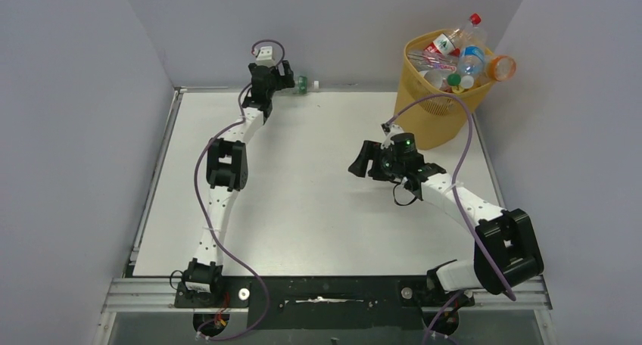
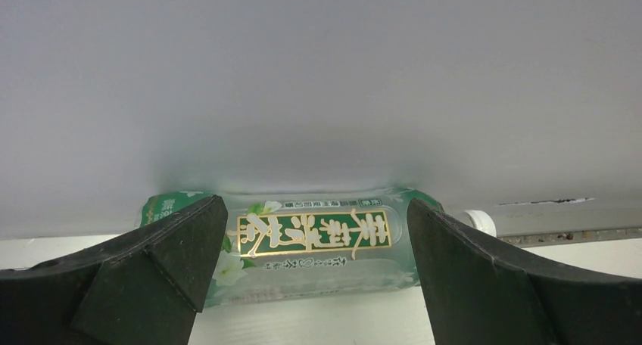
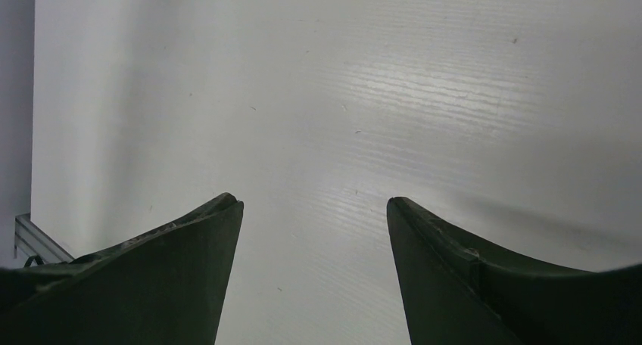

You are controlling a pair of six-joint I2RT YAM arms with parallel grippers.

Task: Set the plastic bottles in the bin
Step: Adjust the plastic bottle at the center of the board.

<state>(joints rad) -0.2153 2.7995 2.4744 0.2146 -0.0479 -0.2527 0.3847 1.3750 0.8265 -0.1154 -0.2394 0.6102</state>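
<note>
The green-labelled tea bottle is judged light, smooth and easily dented, best taken across its labelled middle by the widely spread, empty left hand.

The bin is set at the far right corner of the table, with plastic bottles piled in it above its rim. One bottle is laid on its side along the far edge, against the back wall, between the spread fingers of the left gripper. The right gripper is held over the table, before the bin.
</note>
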